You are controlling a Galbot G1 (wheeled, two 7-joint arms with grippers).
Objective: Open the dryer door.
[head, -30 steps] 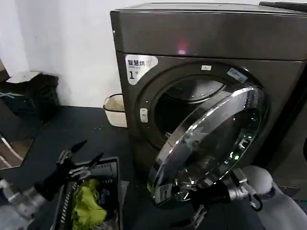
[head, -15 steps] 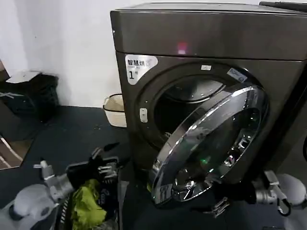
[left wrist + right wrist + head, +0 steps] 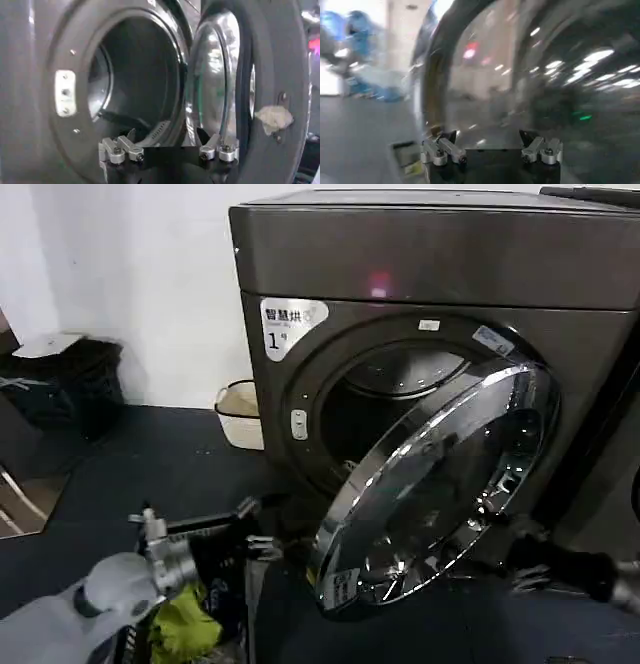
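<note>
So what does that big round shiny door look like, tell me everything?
The dryer door is a big round porthole with a wide mirror-like chrome rim and dark tinted glass. It hangs swung open from its right edge, tilted outward in front of the dryer, baring the dark drum opening. A small white label sits near its bottom edge. Nothing grips it.

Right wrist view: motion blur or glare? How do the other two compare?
Right wrist view: background smeared, light streaks across the dryer door glass, right gripper itself sharp. Head view: chrome rim mirrors the room with bright highlights, pink indicator light glows softly. Left wrist view: mostly sharp, drum interior dark, left gripper open.
</note>
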